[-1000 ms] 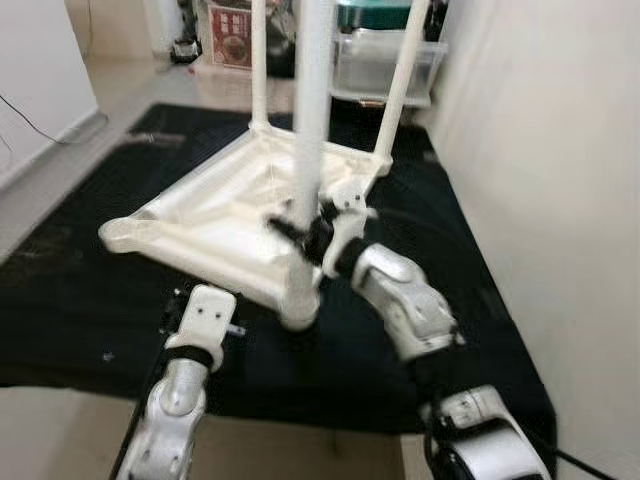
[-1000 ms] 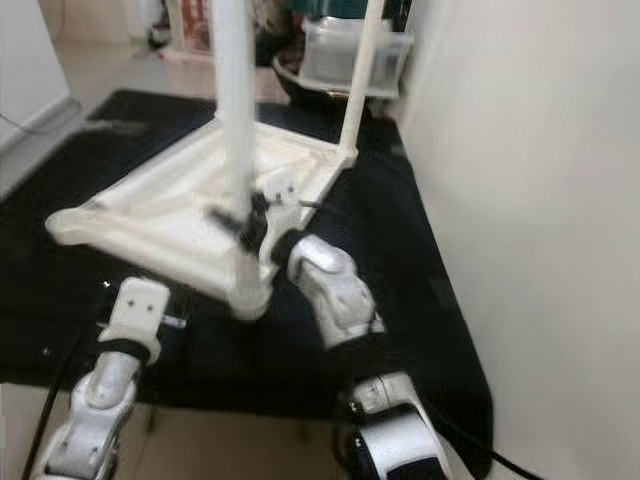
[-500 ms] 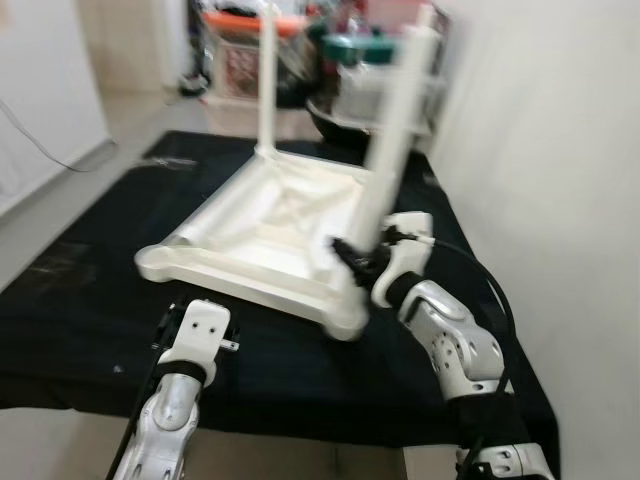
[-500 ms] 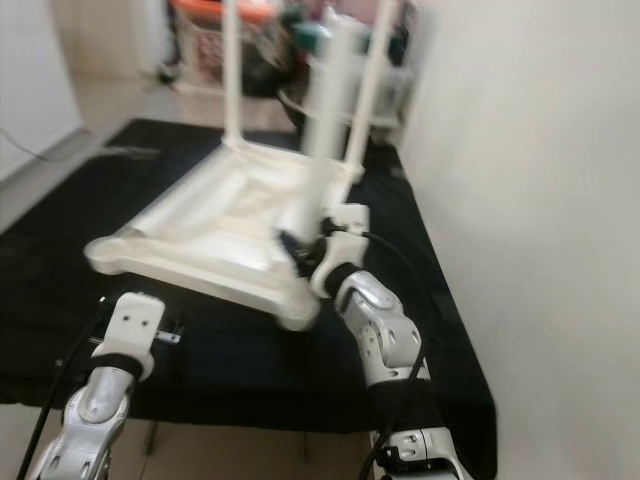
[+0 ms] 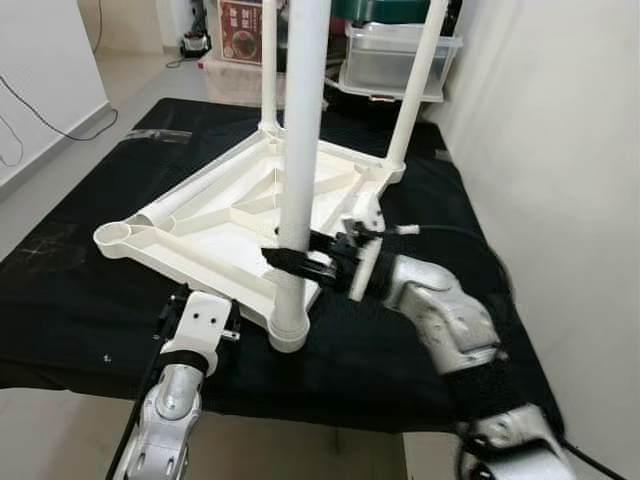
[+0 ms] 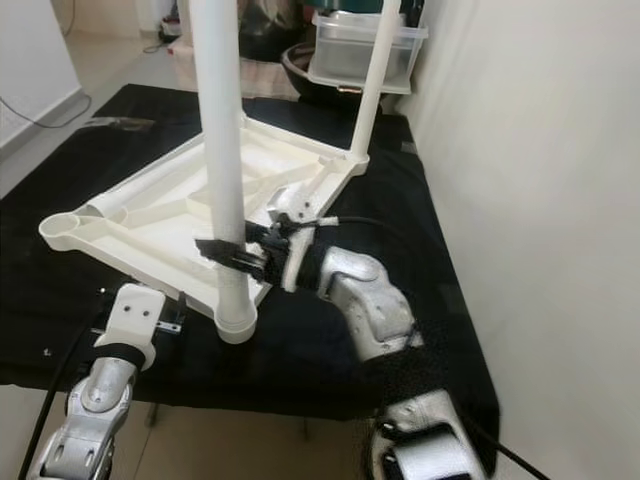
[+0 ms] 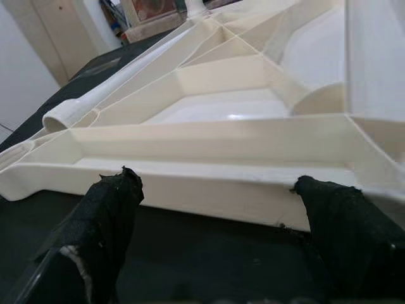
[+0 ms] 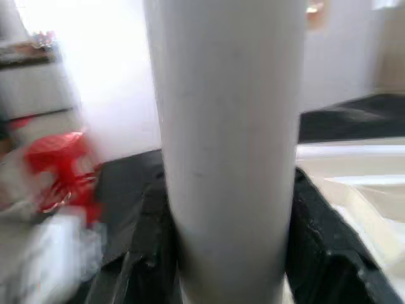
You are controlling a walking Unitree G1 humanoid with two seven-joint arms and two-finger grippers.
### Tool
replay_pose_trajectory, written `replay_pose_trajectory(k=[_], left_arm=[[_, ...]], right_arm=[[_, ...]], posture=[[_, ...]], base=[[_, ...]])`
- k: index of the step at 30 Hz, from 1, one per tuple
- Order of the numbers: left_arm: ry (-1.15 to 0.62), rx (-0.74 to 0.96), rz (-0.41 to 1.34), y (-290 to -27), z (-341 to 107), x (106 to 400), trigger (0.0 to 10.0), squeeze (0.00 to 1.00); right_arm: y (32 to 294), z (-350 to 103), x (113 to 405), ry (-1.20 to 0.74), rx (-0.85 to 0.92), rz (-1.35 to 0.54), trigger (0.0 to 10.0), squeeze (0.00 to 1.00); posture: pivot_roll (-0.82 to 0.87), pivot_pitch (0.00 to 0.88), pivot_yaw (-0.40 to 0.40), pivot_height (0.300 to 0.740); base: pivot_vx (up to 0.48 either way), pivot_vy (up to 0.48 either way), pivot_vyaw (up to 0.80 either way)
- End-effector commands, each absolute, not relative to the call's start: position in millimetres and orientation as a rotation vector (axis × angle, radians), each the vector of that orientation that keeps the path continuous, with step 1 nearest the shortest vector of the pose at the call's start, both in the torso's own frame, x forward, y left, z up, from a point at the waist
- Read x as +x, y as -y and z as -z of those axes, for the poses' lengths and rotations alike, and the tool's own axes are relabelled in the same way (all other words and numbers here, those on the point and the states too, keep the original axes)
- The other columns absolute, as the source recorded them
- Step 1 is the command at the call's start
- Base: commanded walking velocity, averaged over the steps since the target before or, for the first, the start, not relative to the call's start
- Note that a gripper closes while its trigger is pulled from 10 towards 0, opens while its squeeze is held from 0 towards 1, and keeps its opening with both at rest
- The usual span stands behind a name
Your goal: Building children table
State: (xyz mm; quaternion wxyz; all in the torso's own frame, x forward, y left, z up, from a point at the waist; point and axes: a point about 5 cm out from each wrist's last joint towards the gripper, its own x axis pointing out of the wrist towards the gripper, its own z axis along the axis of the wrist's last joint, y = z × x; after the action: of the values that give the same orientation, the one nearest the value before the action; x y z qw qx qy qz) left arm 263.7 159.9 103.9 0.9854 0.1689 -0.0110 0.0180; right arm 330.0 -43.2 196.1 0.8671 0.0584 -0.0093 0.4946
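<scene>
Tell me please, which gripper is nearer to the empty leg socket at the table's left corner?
Left. The left gripper hovers open just before the tabletop's near edge, not far from the empty socket. The right gripper is clamped on the near leg, farther away.

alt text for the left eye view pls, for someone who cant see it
The robot's right gripper clamps the nearest white table leg, which stands upright in a corner socket of an upside-down white children's table top on a black mat. The left gripper waits open near the top's front edge.
</scene>
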Motion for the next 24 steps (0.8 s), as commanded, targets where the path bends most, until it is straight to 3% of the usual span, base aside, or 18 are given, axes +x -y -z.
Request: replay_pose_trajectory(k=[1, 2, 3, 4, 5, 6, 9, 10, 11, 13, 15, 16, 17, 20, 21, 22, 24], left_arm=[[0.025, 0.343, -0.038, -161, -104, 262, 10.0, 0.0], [0.021, 0.342, -0.037, -160, -103, 261, 10.0, 0.0], [0.019, 0.341, -0.036, -159, -103, 260, 10.0, 0.0], [0.019, 0.341, -0.036, -159, -103, 260, 10.0, 0.0], [0.017, 0.339, -0.031, -158, -102, 261, 10.0, 0.0], [0.015, 0.338, -0.025, -156, -101, 260, 10.0, 0.0], [0.014, 0.338, -0.019, -155, -100, 260, 10.0, 0.0], [0.012, 0.338, -0.016, -155, -100, 260, 10.0, 0.0], [0.01, 0.337, -0.013, -154, -99, 260, 10.0, 0.0], [0.01, 0.337, -0.012, -153, -99, 260, 10.0, 0.0], [0.01, 0.336, -0.011, -153, -99, 260, 10.0, 0.0], [0.01, 0.336, -0.011, -153, -99, 260, 10.0, 0.0], [0.01, 0.336, -0.013, -153, -99, 260, 10.0, 0.0], [0.011, 0.337, -0.018, -154, -100, 260, 10.0, 0.0], [0.013, 0.336, -0.021, -155, -100, 261, 10.0, 0.0], [0.014, 0.337, -0.024, -156, -100, 261, 10.0, 0.0], [0.014, 0.337, -0.024, -156, -100, 261, 10.0, 0.0]], right_arm=[[67, -175, 346, -0.101, 0.121, -0.778, 0.0, 0.0], [106, -151, 358, -0.215, 0.113, -0.313, 0.0, 0.0], [137, -134, 358, -0.296, 0.091, -0.004, 0.0, 0.0], [137, -134, 358, -0.296, 0.091, -0.004, 0.0, 0.0], [164, -119, 347, -0.359, 0.065, 0.194, 0.0, 0.0], [175, -115, 337, -0.381, 0.056, 0.251, 0.0, 0.0], [175, -117, 331, -0.38, 0.049, 0.227, 0.0, 0.0], [171, -123, 327, -0.361, 0.042, 0.189, 8.9, 0.0], [165, -131, 327, -0.332, 0.036, 0.146, 10.0, 0.0], [154, -139, 328, -0.305, 0.069, 0.059, 10.0, 0.0], [128, -153, 332, -0.234, 0.196, -0.156, 10.0, 0.0], [128, -153, 332, -0.234, 0.196, -0.156, 10.0, 0.0], [115, -166, 335, -0.162, 0.274, -0.269, 10.0, 1.0], [104, -183, 341, -0.103, 0.267, -0.413, 10.0, 1.0], [102, -190, 348, -0.092, 0.252, -0.48, 10.0, 0.09], [99, -199, 353, -0.068, 0.254, -0.575, 10.0, 0.0], [99, -199, 353, -0.068, 0.254, -0.575, 10.0, 0.0]], posture=[[0.08, 0.0, -0.096, 0.74], [0.06, 0.0, -0.092, 0.74], [0.06, 0.0, -0.09, 0.74], [0.06, 0.0, -0.09, 0.74], [0.06, 0.0, -0.084, 0.74], [0.04, 0.0, -0.074, 0.74], [0.04, 0.0, -0.074, 0.74], [0.03, 0.0, -0.071, 0.74], [0.03, 0.0, -0.072, 0.74], [0.03, 0.0, -0.072, 0.74], [0.03, 0.0, -0.077, 0.74], [0.03, 0.0, -0.077, 0.74], [0.04, 0.0, -0.08, 0.74], [0.04, 0.0, -0.086, 0.74], [0.05, 0.0, -0.092, 0.74], [0.05, 0.0, -0.094, 0.74], [0.05, 0.0, -0.094, 0.74]], base=[[0.0, 0.0, 0.0], [0.0, 0.0, 0.0], [0.0, 0.0, 0.0], [0.0, 0.0, 0.0], [0.0, 0.0, 0.0], [0.0, 0.0, 0.0], [0.0, 0.0, 0.0], [0.0, 0.0, 0.0], [0.0, 0.0, 0.0], [0.0, 0.0, 0.0], [0.0, 0.0, 0.0], [0.0, 0.0, 0.0], [0.0, 0.0, 0.0], [0.0, 0.0, 0.0], [0.0, 0.0, 0.0], [0.0, 0.0, 0.0], [0.0, 0.0, 0.0]])
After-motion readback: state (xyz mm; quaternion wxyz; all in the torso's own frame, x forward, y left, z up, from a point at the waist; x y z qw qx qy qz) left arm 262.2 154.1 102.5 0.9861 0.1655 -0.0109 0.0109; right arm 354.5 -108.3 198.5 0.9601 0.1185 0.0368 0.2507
